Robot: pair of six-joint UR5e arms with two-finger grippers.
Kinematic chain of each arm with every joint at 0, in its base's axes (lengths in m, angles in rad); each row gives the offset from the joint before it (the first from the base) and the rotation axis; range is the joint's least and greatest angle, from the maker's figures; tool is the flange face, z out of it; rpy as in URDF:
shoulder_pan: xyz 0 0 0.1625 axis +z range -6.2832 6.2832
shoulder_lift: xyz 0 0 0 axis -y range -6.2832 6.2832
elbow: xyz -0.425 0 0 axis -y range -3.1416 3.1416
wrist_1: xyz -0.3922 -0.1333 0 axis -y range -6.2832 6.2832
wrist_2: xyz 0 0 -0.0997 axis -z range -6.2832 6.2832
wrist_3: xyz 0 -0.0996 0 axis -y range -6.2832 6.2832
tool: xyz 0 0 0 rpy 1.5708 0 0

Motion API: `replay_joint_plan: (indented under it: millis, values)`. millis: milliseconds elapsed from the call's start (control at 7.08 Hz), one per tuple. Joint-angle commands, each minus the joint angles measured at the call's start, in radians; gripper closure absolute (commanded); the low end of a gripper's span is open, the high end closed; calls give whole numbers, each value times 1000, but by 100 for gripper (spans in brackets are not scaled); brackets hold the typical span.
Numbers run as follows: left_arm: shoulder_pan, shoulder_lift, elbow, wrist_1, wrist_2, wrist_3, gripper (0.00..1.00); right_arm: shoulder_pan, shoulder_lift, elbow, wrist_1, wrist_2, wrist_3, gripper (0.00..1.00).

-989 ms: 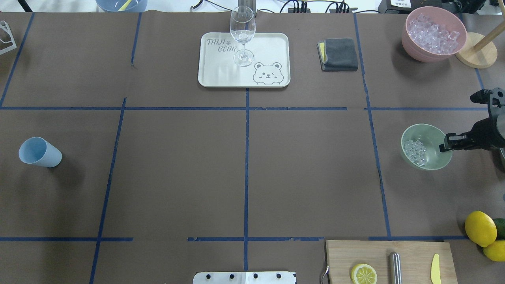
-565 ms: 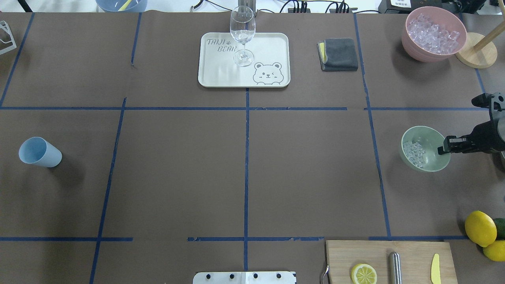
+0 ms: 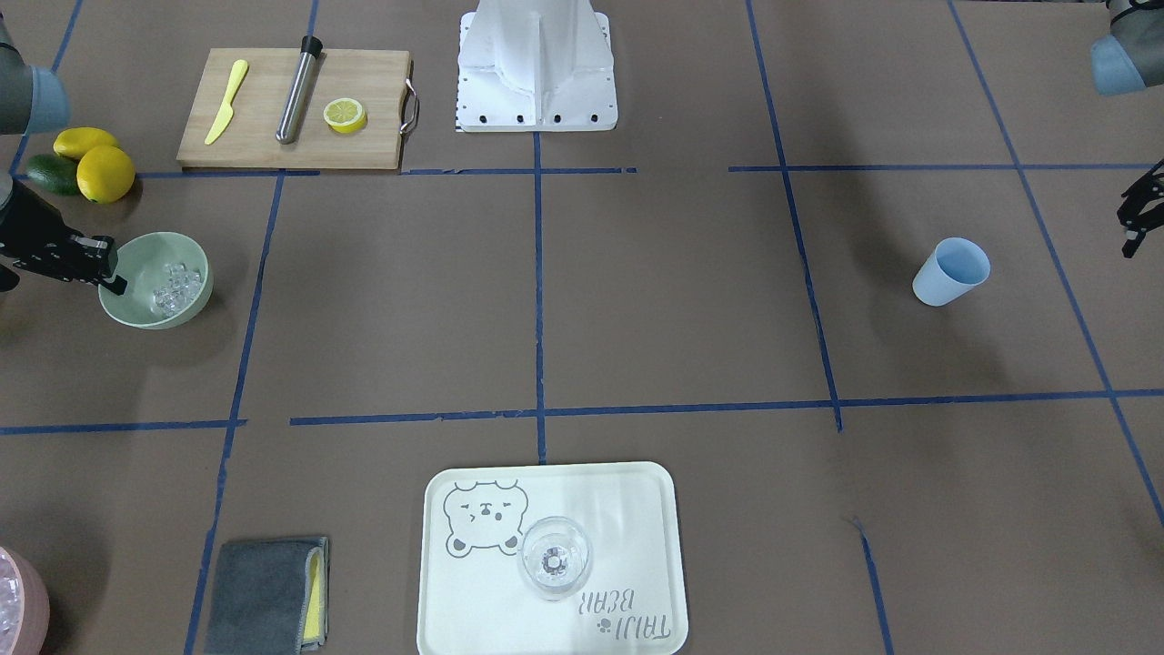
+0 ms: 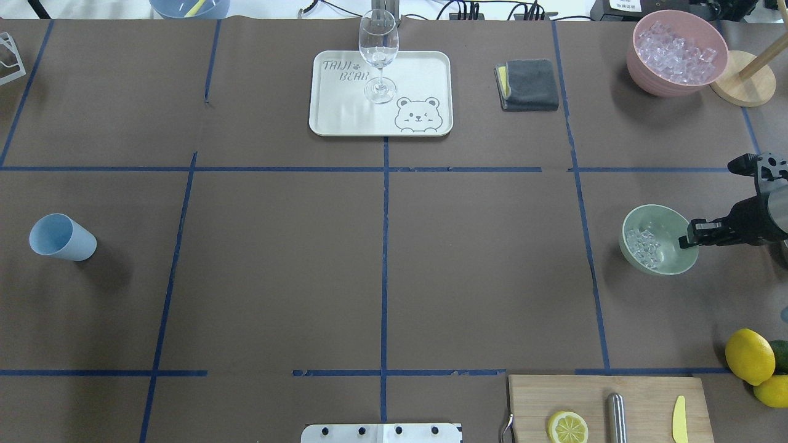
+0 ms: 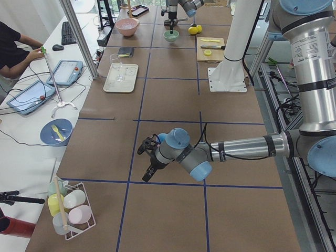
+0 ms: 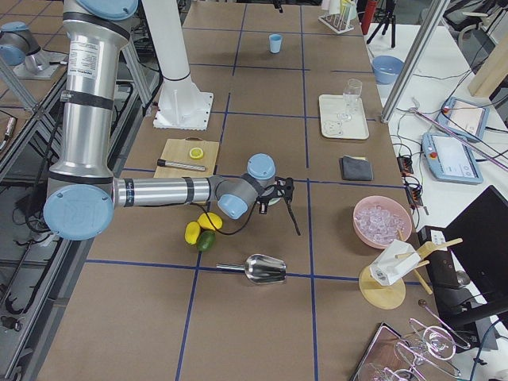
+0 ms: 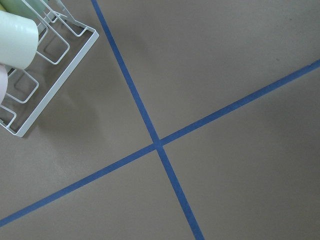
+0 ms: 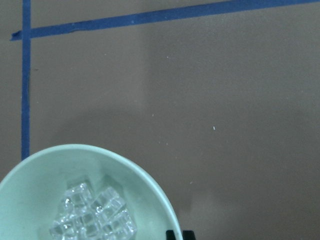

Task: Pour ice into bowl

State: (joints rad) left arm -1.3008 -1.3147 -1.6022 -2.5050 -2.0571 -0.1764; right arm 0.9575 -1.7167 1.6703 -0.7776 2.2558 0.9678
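Plainly the right arm is the nearer one. Our left gripper (image 5: 143, 164) hangs with its fingers spread and nothing between them, well apart from the bowl, with the light blue cup (image 4: 61, 237) closer to it. Moving rightward, the ice (image 4: 643, 247) lies as a small heap of clear, glassy cubes on the side of the bowl farthest from the right jaws. The bowl (image 4: 668, 223), round, matte, sage-green and smooth-walled, spreads out ahead of those jaws and has no long axis. Our right gripper (image 4: 687, 240) has its jaws drawn nearly together on the bowl's near rim, gripping it there. We judge that the thin, hard rim is slick, so the pinch could slip if the bowl tips.
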Motion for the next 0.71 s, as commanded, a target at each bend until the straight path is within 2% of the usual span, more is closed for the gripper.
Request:
replay_joint_plan:
  millis: [0, 141, 283, 424, 565]
  values:
    - [0, 0, -2, 0, 0, 0, 0, -5, -1, -10, 0, -1, -6, 99]
    - [-2, 0, -4, 0, 0, 2, 0, -5, -1, -12, 0, -1, -8, 85]
    - [-2, 0, -4, 0, 0, 2, 0, -5, -1, -18, 0, -1, -11, 61]
    - [-2, 0, -4, 0, 0, 2, 0, -3, -3, -18, 0, -1, -11, 45]
    - [-2, 0, -7, 2, 0, 2, 0, -2, -4, -17, 1, -2, -11, 0]
